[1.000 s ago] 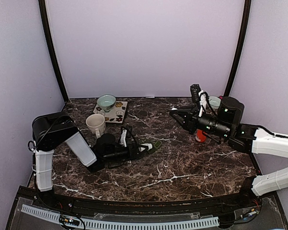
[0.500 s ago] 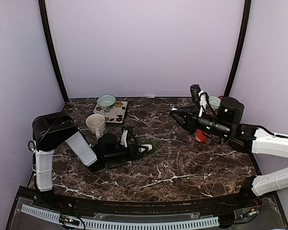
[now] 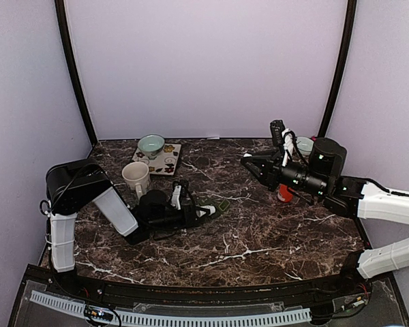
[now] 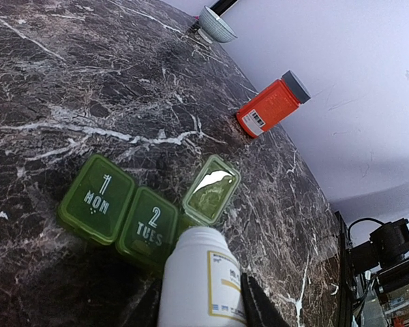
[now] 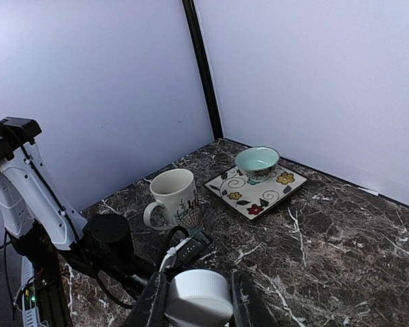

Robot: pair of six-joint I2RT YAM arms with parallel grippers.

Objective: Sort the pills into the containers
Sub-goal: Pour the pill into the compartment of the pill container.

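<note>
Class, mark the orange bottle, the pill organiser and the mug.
orange bottle [image 4: 267, 109], left wrist view, its body.
pill organiser [image 4: 97, 198], left wrist view, MON lid.
mug [image 5: 174, 194], right wrist view, its side.

Soft, diffuse light fills all three views, leaving the lavender walls bright and the dark marble table [image 3: 259, 231] dim, with only faint, blurred shadows under the arms. In the left wrist view a white patch of glare sits on the open lid [image 4: 213, 185] of the green pill organizer [image 4: 116, 211]. The white bottle [image 4: 201, 279] close to that lens looks slightly soft, like the white cap [image 5: 199, 294] in the right wrist view, and the overhead view bows the black corner posts [image 3: 73, 75] near its edges.
</note>
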